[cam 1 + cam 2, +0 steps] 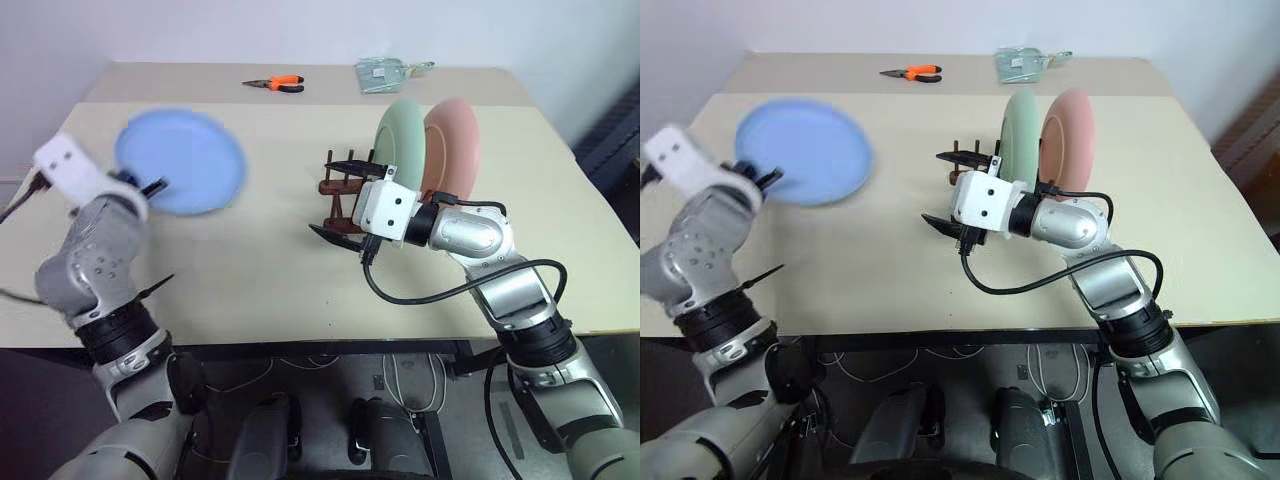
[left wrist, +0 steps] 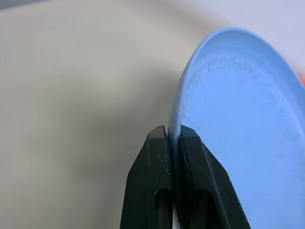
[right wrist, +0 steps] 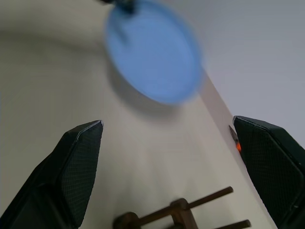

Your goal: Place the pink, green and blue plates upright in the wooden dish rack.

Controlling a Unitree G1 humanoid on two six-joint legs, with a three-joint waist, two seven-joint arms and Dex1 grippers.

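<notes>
The left gripper's fingers (image 2: 157, 157) pinch the plain light-blue plate (image 1: 185, 160) by its rim between them, while the right gripper's fingers (image 3: 78, 162) stand spread wide.

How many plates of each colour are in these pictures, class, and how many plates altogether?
Blue plate: 1
Green plate: 1
Pink plate: 1
Total: 3 plates
</notes>
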